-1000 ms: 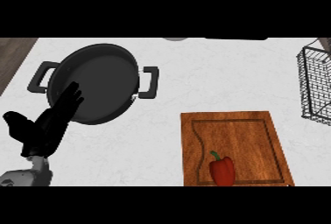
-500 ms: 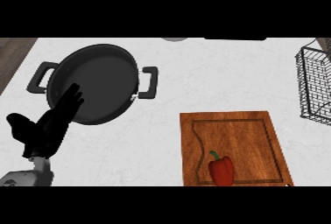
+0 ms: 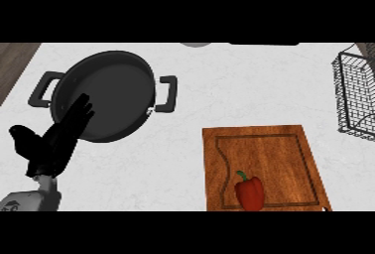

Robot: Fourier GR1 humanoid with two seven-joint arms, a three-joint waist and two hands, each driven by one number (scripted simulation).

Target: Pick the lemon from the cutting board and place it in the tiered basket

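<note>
A wooden cutting board lies at the lower right of the white counter. On its near end stands a red bell pepper with a green stem; no lemon shows on the board. The black wire tiered basket is at the right edge, partly cut off. My left hand is at the lower left, open with straight fingers pointing up, its fingertips over the rim of a black pan. My right hand is out of view.
A large black two-handled pan sits at the upper left of the counter. A grey round object peeks in at the top edge. Brown wood shows past the counter's left edge.
The view has shifted slightly, so the basket sits a touch farther left. The left hand, pan, board and pepper keep their places.
</note>
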